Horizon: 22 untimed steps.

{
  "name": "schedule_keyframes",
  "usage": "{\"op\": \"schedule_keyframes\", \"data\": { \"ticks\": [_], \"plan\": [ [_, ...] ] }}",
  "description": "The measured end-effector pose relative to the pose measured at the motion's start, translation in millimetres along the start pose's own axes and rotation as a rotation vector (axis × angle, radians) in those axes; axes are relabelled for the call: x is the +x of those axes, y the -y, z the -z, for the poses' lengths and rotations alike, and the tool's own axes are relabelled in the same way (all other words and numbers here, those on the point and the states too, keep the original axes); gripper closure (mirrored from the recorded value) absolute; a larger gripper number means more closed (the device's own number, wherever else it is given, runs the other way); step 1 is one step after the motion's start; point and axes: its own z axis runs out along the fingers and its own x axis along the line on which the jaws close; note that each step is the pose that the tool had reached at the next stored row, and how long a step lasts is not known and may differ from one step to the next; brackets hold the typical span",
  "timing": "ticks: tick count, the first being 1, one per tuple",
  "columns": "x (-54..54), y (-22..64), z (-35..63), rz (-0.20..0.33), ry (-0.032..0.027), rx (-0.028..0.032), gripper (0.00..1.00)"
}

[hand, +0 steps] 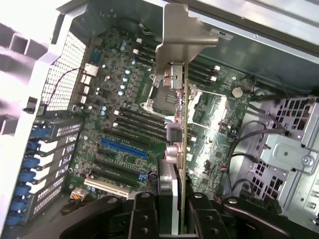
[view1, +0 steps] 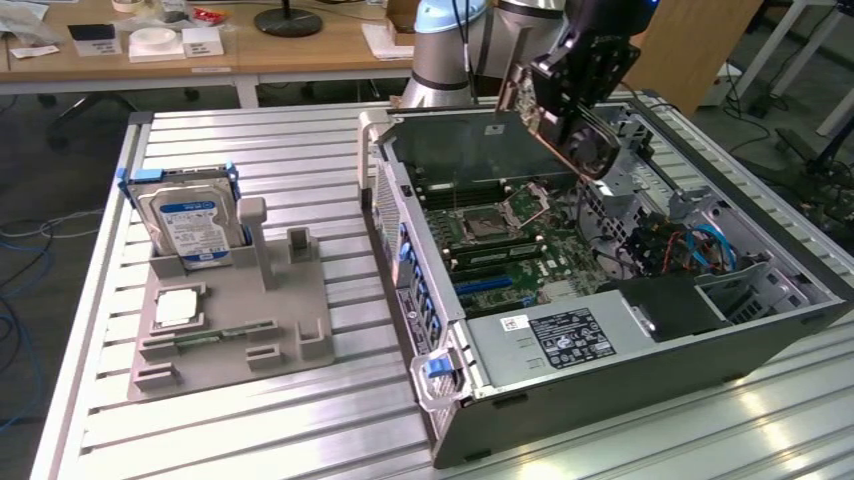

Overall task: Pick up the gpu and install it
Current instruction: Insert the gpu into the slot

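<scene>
The gripper (hand: 174,217) is clamping the gpu (hand: 179,99) edge-down, hovering over the motherboard (hand: 124,114), likely to line up a slot.

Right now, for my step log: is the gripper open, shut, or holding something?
Gripper: shut on the gpu, above the open computer case.

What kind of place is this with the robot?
Probably a robotics lab: a robot arm holds a gpu over an open computer case on a slatted metal table, with office desks behind.
</scene>
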Motion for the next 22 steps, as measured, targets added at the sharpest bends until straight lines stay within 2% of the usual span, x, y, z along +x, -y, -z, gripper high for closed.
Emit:
{"op": "schedule_keyframes", "data": {
  "ticks": [22],
  "plan": [
    [0.0, 0.0, 0.0, 0.246, -0.0023, -0.0022, 0.72]
  ]
}}
